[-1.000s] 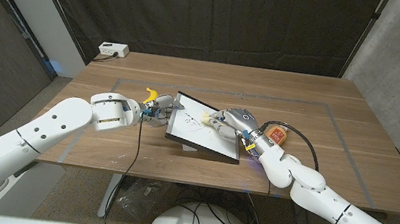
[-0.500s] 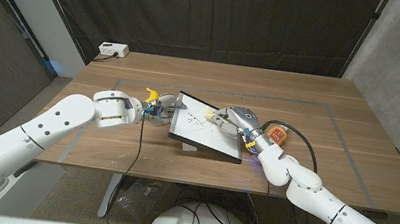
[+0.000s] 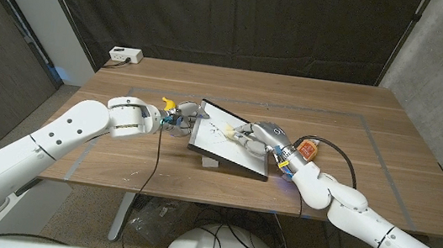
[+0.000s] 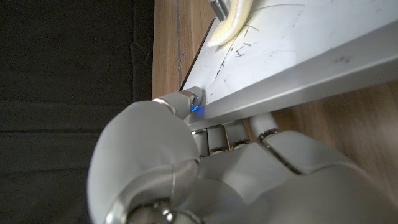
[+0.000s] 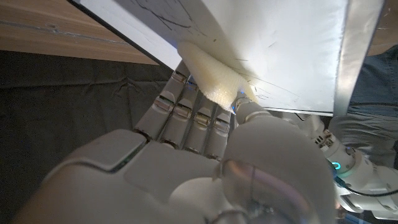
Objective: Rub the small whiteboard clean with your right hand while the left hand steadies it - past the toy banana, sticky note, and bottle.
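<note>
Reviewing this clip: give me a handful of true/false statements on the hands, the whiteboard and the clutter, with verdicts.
1. The right hand presses a pale sponge against the whiteboard. True.
2. The left hand grips the whiteboard's edge. True.
3. The whiteboard is wiped clean. False: dark marker strokes remain on it.
4. The toy banana lies on the whiteboard. False: it sits on the table beside the left hand.

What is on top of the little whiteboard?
On the whiteboard are dark pen scribbles, and the right hand presses a pale yellow cloth against it. The left hand grips its edge. Any marks under the cloth and fingers are covered.
</note>
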### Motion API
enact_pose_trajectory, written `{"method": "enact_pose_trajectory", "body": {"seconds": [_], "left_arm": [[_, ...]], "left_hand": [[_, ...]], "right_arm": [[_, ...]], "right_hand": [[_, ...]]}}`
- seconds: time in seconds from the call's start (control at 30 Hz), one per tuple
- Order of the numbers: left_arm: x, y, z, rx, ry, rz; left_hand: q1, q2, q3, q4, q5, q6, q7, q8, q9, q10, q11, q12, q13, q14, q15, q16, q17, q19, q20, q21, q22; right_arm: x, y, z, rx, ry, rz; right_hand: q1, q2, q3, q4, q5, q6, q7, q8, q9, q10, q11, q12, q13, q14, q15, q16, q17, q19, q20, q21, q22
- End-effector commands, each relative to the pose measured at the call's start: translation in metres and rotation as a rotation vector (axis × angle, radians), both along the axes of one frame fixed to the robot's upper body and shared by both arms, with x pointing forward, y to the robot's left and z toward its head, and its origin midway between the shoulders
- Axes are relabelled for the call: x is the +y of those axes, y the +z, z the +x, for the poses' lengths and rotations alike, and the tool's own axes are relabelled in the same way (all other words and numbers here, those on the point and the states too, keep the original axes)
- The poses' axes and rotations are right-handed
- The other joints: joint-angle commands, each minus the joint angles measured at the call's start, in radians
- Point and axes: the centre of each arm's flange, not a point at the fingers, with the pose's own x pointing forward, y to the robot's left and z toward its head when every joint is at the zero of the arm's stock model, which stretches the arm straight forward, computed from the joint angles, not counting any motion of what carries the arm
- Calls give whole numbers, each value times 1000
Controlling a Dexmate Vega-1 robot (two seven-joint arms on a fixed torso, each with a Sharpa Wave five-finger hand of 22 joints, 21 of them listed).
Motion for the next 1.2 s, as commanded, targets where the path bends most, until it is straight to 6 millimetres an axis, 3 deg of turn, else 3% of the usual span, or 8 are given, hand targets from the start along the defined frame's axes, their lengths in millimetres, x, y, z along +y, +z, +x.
{"method": "enact_pose_trajectory", "body": {"seconds": [0.03,0.5,0.83,1.07,1.2], "left_arm": [[-1,1,2,4,-6,7],[2,-3,0,9,-33,8],[5,-1,1,2,-41,8],[4,-2,2,-3,-52,2],[4,-3,1,2,-46,3]], "left_hand": [[-3,7,5,0,8,8,21,-4,-1,8,-6,1,3,1,0,-2,2,3,6,7,1],[-7,7,9,0,8,9,19,-4,-1,7,-4,1,3,2,-2,-1,2,4,6,6,1],[-10,7,11,0,8,11,20,-4,-1,7,-7,0,3,3,-2,-1,2,4,6,6,1],[-12,7,12,0,9,11,17,-4,-1,8,-4,1,3,2,-3,-1,2,3,5,5,1],[-13,6,13,0,9,11,17,-4,-1,9,-6,1,3,-5,-3,-4,2,0,4,4,2]], "right_arm": [[-18,-7,-12,-89,174,74],[-4,-17,16,-35,-128,-19],[-4,-26,32,42,-354,-58],[-5,-25,33,72,-434,-60],[-3,-22,28,107,-389,-49]], "right_hand": [[2,-8,5,-2,7,12,-5,5,-1,2,1,-2,2,-8,-86,-2,1,-5,-120,2,0],[-6,-9,4,1,7,5,-13,-1,-1,-9,-4,-8,3,-39,-75,-9,3,-27,-115,-4,-4],[-10,-11,3,3,7,2,-15,-3,0,-6,-2,-7,3,-32,-73,-4,3,-23,-113,0,-5],[-13,-12,3,3,8,5,-14,-2,0,2,-1,-4,3,-14,-71,2,2,-7,-112,8,-6],[-15,-14,2,3,9,7,-11,-1,0,4,0,-3,3,-11,-68,2,1,-3,-109,11,-7]]}}
